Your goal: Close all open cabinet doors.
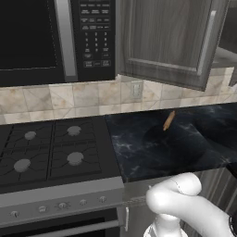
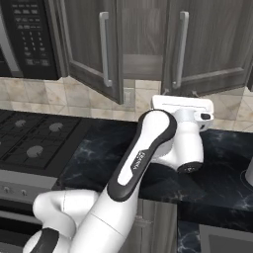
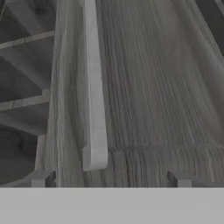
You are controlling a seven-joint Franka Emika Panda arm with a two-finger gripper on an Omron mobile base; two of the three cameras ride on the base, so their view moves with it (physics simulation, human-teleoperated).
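Two dark wood-grain cabinet doors hang above the counter. The left door (image 2: 89,44) stands swung well out from the cabinet, and it shows again as the angled cabinet door (image 1: 166,37) beside the microwave. The right door (image 2: 215,39) stands well open too. Shelves of the cabinet interior (image 2: 141,62) show between the two doors. My gripper (image 2: 179,95) is raised just under the right door's lower left corner. In the hand view my gripper (image 3: 111,179) is open, fingertips wide apart, close against the right door (image 3: 157,87) below the lower end of its silver handle (image 3: 92,96).
A black microwave (image 1: 55,37) hangs left of the cabinet. Below it is a gas stove (image 1: 51,148). A small orange-brown object (image 1: 169,120) lies on the dark marble counter (image 1: 152,148). A tiled wall (image 2: 34,96) runs behind.
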